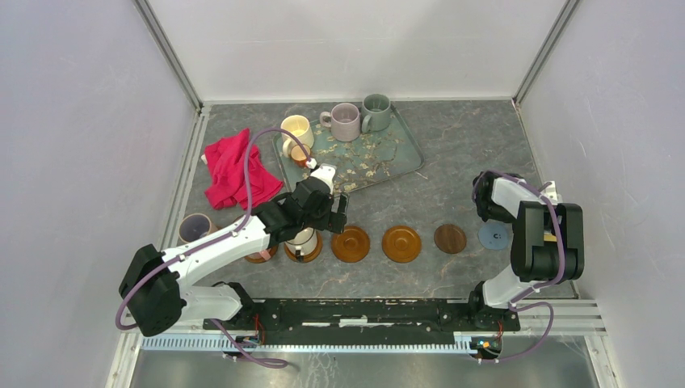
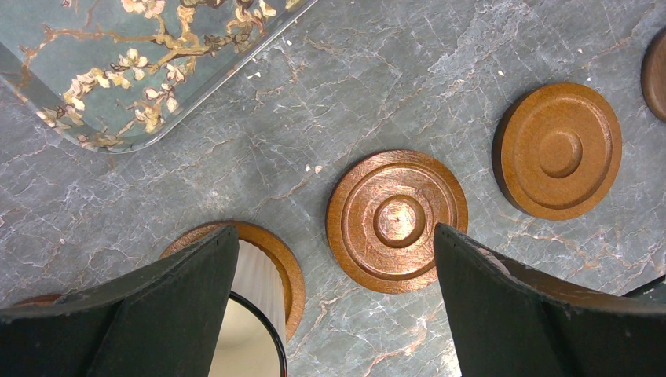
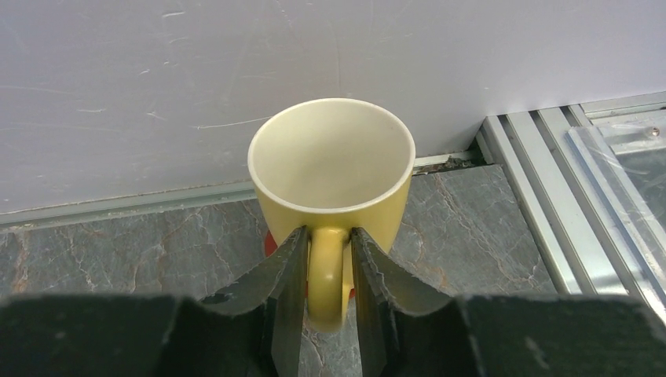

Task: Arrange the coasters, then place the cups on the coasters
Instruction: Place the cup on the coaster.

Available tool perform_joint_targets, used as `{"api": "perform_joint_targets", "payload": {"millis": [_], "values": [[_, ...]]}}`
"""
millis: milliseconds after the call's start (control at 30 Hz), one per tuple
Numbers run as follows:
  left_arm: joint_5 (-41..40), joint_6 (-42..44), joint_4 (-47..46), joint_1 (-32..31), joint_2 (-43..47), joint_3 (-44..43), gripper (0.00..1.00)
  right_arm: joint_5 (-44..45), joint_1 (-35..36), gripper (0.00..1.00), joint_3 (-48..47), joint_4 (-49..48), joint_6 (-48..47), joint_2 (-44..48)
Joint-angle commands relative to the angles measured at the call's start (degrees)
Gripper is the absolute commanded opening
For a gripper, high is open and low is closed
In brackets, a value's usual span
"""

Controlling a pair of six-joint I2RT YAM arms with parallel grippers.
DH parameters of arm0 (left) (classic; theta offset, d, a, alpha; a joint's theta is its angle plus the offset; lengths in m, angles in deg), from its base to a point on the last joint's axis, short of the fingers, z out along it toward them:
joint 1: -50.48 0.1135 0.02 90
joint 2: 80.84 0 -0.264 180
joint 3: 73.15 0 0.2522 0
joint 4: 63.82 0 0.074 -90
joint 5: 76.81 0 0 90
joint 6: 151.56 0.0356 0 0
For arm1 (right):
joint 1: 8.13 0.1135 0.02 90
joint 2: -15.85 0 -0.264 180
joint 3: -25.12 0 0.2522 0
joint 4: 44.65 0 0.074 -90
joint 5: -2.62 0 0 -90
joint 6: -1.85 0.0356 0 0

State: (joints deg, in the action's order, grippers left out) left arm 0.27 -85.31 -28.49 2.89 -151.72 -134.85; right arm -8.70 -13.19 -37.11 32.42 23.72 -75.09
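Observation:
Coasters lie in a row: an orange one under a white cup [image 1: 303, 240], two bare orange ones [image 1: 350, 242] [image 1: 401, 242], a dark brown one [image 1: 450, 238] and a grey-blue one [image 1: 493, 235]. My left gripper [image 2: 334, 236] hangs wide open above the white cup [image 2: 255, 275] and the neighbouring bare coaster [image 2: 397, 220], holding nothing. By the right wall a yellow cup [image 3: 330, 157] stands on a red coaster [image 3: 269, 243]. My right gripper [image 3: 327, 232] straddles its handle, jaws slightly parted. Cream [image 1: 296, 129], pink [image 1: 346, 121] and grey-green [image 1: 376, 111] cups stand at the tray. A mauve cup [image 1: 195, 228] sits far left.
The floral tray [image 1: 400, 153] lies at the back centre, with a red cloth [image 1: 234, 170] crumpled to its left. Another orange coaster [image 1: 260, 255] peeks out under my left arm. White walls close in on both sides, and a metal rail [image 3: 550, 196] runs beside the yellow cup.

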Motion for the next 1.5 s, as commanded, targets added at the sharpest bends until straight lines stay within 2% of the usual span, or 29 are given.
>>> {"api": "perform_joint_targets", "payload": {"millis": [0, 667, 1067, 1267, 1333, 1467], "values": [[0.09, 3.04, -1.78, 0.23, 1.28, -0.75, 1.00, 26.78, 0.40, 0.33, -0.23, 8.61, 8.18, 0.54], [0.18, 2.87, -2.14, 0.22, 1.83, -0.51, 1.00, 23.06, 2.50, 0.38, 0.48, 8.59, 6.67, 1.43], [0.20, 2.83, -2.22, 0.23, 2.45, -0.48, 1.00, 20.86, 6.50, 0.49, -1.58, 8.63, 1.87, 3.43], [0.09, 2.83, -2.27, 0.22, 2.82, -0.48, 1.00, 18.63, 9.55, 0.63, -2.11, 8.61, -2.52, 5.64], [0.15, 2.81, -2.31, 0.22, 2.93, -0.48, 1.00, 18.19, 11.25, 0.71, -2.16, 8.64, -4.09, 6.65], [0.09, 2.76, -2.34, 0.22, 3.15, -0.57, 1.00, 16.99, 14.41, 0.93, -3.02, 8.61, -7.96, 8.34]]}}
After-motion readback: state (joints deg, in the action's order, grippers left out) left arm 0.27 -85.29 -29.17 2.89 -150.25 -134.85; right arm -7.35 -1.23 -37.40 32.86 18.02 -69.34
